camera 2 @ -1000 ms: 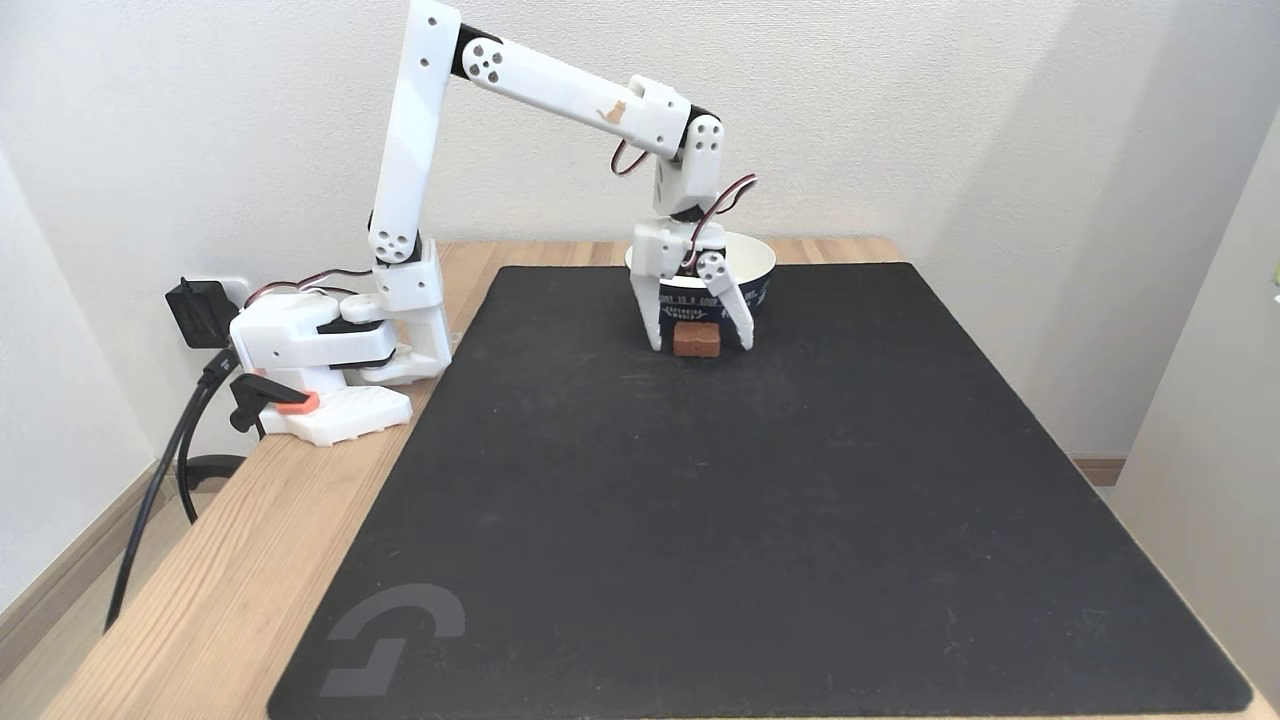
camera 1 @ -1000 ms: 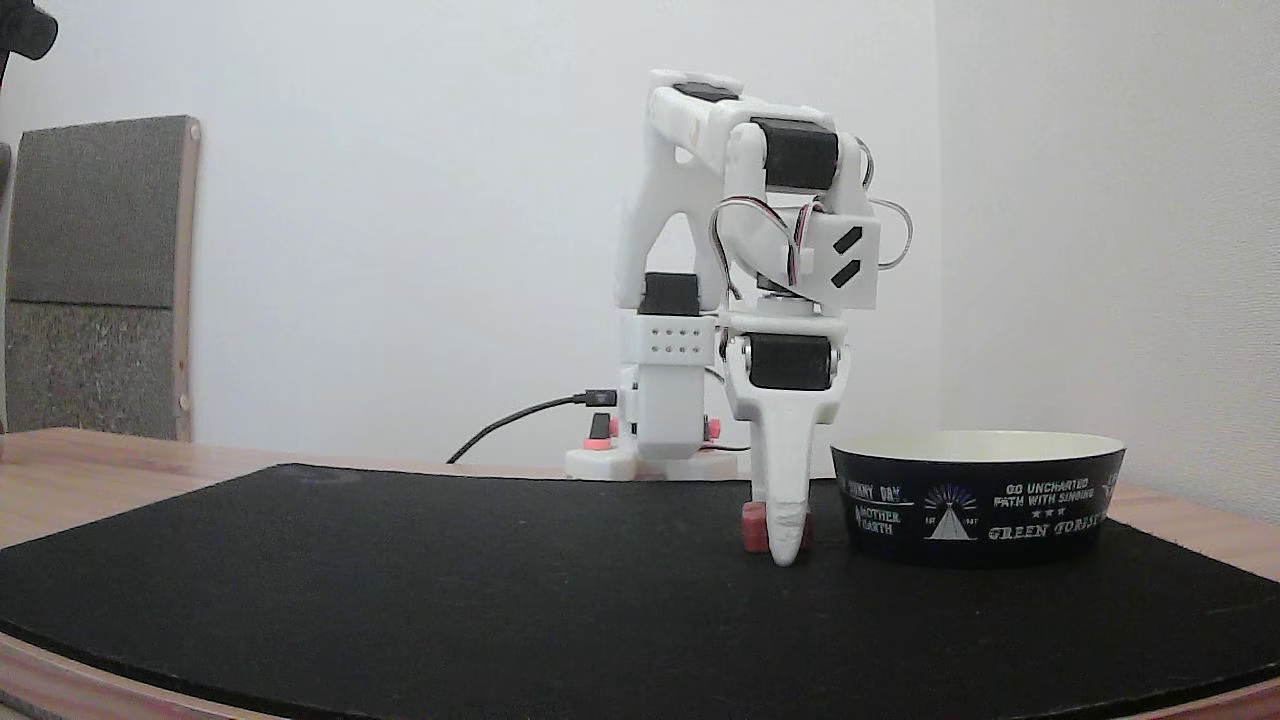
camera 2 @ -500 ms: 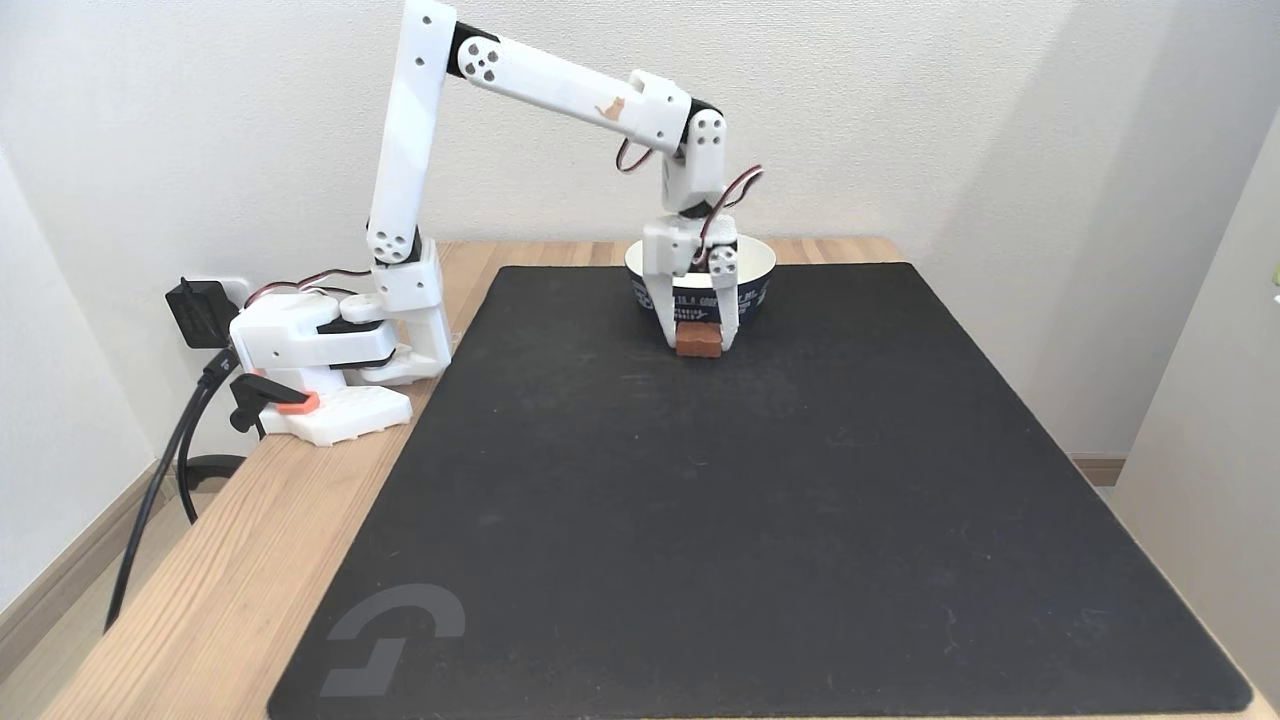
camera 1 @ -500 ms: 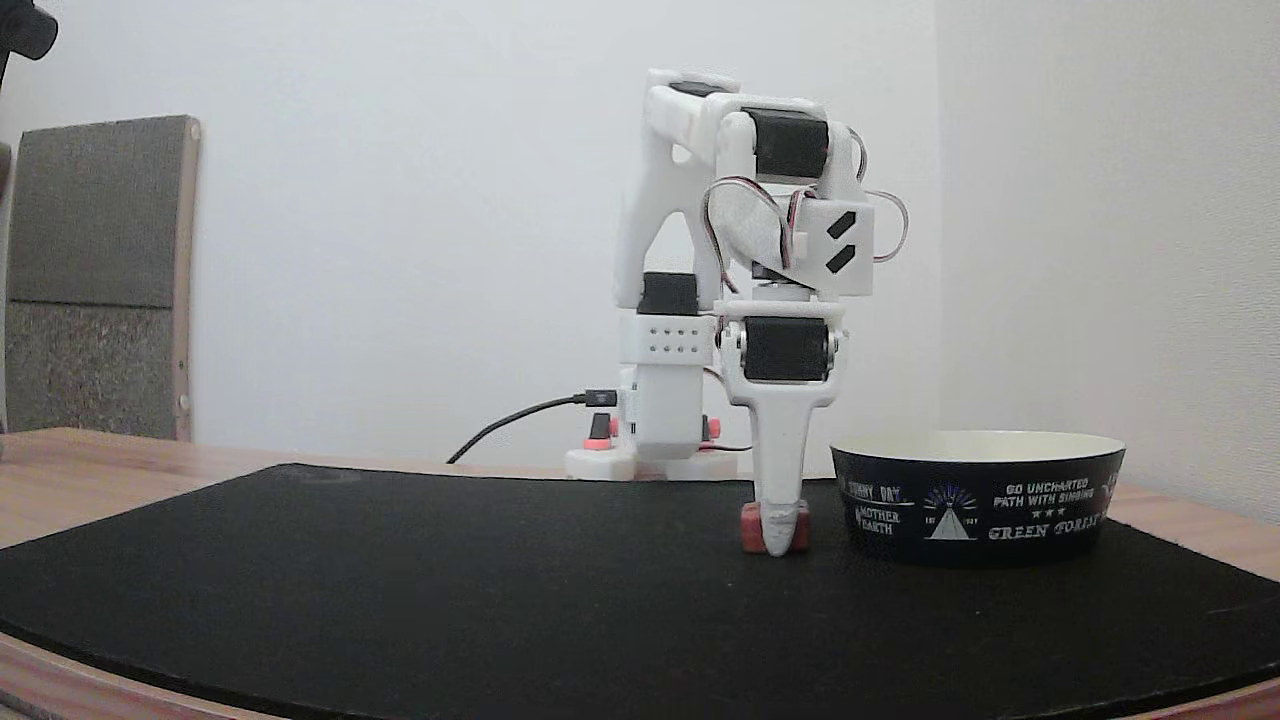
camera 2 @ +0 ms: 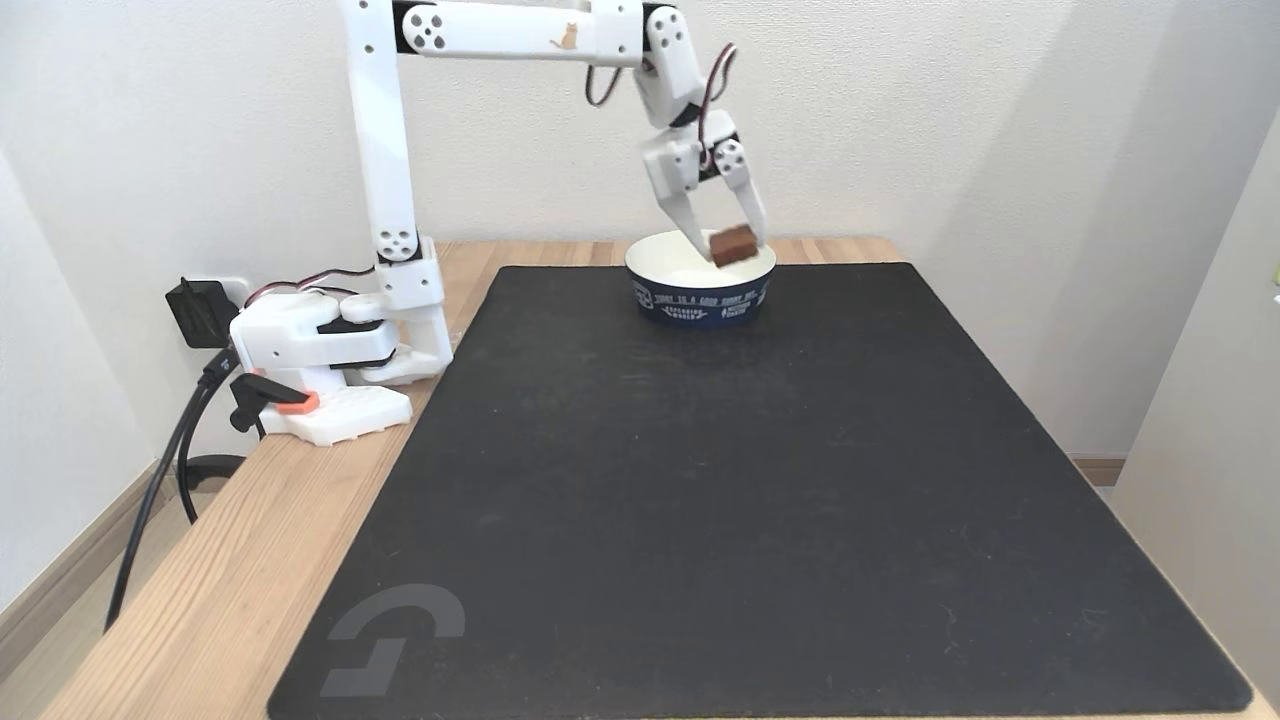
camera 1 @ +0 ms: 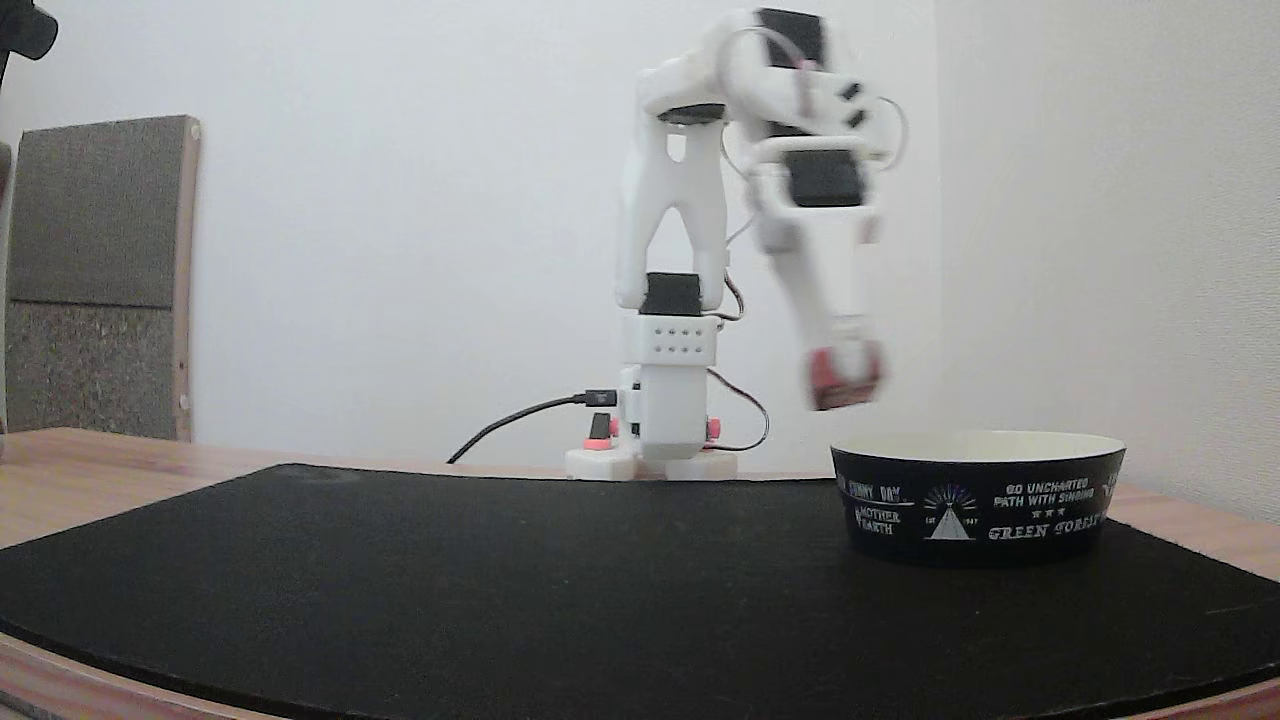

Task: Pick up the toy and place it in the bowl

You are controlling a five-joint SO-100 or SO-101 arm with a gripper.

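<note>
- In a fixed view from low on the surface, the pick-up looks done: my fingers (camera 1: pixel 846 375) pinch the toy (camera 1: pixel 845 378) in the air, above the left rim of the bowl (camera 1: pixel 978 497) and clear of it. My arm is blurred, wrist high, fingers pointing down and slanting toward the bowl.
- In a fixed view from higher up, the toy (camera 2: pixel 733 244) hangs between my fingers (camera 2: pixel 733 243) over the bowl (camera 2: pixel 700 296). Lowering and letting go remain, I judge. My forearm runs level, wrist bent down.
</note>
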